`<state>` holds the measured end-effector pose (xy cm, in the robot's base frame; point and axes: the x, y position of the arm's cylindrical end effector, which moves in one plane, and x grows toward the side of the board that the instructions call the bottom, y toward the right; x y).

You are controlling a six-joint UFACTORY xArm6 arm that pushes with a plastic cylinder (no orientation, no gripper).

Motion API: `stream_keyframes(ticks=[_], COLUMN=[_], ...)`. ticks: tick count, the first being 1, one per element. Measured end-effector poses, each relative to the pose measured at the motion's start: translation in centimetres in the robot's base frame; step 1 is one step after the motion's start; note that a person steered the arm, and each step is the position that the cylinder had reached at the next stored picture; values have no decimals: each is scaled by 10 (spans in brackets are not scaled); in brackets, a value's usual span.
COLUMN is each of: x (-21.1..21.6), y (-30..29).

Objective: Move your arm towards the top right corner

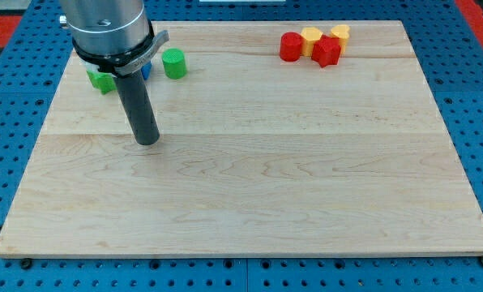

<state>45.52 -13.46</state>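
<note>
My tip [147, 141] rests on the wooden board [250, 186] at the view's left, below a group of blocks. A green cylinder [173, 63] stands up and right of the tip. A green block [101, 79] and a blue block [146, 70] are partly hidden behind the arm. Near the view's top right are a red cylinder [290, 46], a red block [326, 51], a yellow block [311, 36] and a second yellow block [340, 33], bunched together, far from the tip.
The board lies on a blue perforated table [468, 81]. The arm's grey body [108, 28] covers the board's top left corner. A red surface [2, 24] shows at the view's top left.
</note>
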Motion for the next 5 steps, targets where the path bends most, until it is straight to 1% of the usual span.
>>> stream_keyframes(ticks=[3, 4, 5], x=[6, 4, 3], y=[16, 60, 131])
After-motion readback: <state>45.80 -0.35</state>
